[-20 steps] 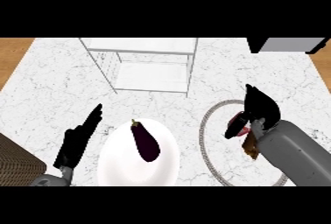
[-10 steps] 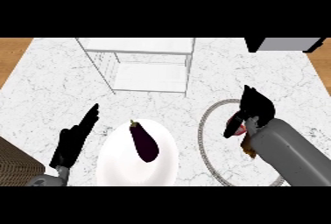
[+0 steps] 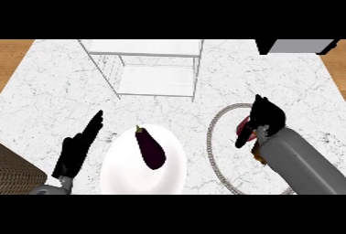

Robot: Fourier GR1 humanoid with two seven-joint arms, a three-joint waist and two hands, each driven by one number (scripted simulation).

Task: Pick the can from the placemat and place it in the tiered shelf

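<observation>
Table point(image 3: 54, 87): I see white marble, with wood showing past its left and right edges.
Shelf point(image 3: 152, 68): white tiered unit at the far centre of the table, with thin metal posts and a lower tier visible beneath the top one.
Placemat point(image 3: 218, 141): round, light with a grey rim, on the right side of the table; my right forearm covers much of it.
Can point(image 3: 245, 129): I see only a reddish sliver on the placemat, directly under my right hand; the rest is hidden.
Right hand point(image 3: 265, 119): over the placemat, fingers still open at the can, not yet grasping it.
Left hand point(image 3: 79, 147): at lower left, just beside the plate, fingers straight and pointing away from me, released and holding nothing.
Plate point(image 3: 121, 167): white, near centre front, between my two arms.
Eggplant point(image 3: 151, 148): dark purple, lying on the plate, stem end pointing to the shelf.
Basket point(image 3: 17, 171): brown woven corner at the lower left edge.
</observation>
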